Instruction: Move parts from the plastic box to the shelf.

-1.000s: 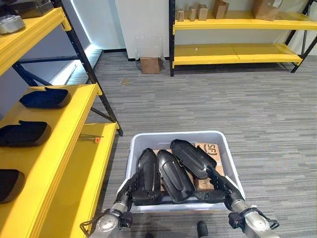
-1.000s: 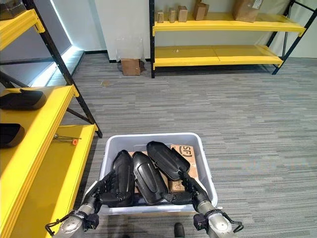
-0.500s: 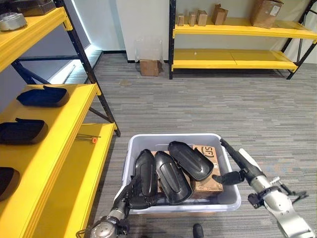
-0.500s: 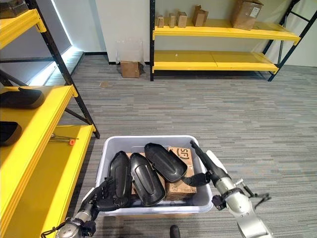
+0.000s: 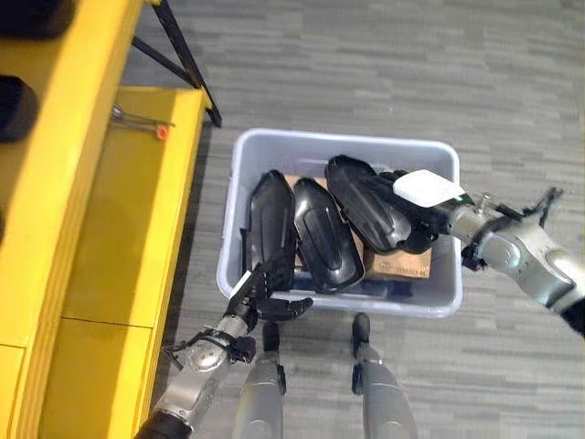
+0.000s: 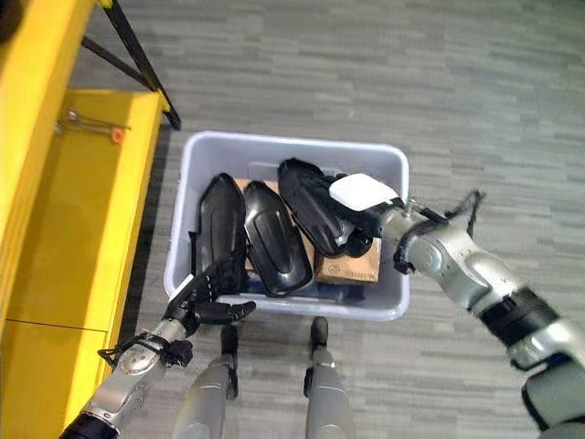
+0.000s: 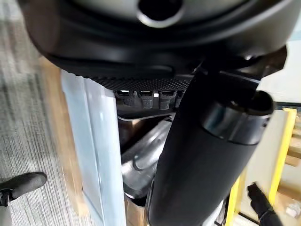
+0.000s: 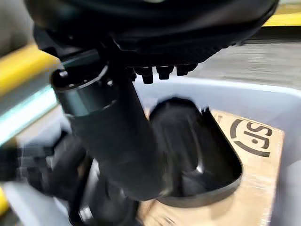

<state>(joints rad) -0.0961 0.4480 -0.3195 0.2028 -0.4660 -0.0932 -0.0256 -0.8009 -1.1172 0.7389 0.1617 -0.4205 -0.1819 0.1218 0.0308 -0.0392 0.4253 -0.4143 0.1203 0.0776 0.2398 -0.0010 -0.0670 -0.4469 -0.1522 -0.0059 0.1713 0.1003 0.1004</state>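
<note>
Right hand [image 5: 422, 203] over the 3 o'clock black part [image 5: 370, 201] in plastic box [image 5: 441, 297]; left hand [image 5: 263, 294] released, at 7 o'clock rim.

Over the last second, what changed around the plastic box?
The camera tilted down. The right hand left the box's near rim, swung out to the right, and now lies over the rightmost black part. The left hand stays at the near rim of the plastic box, fingers spread. The three black parts and the cardboard box stay put.
</note>
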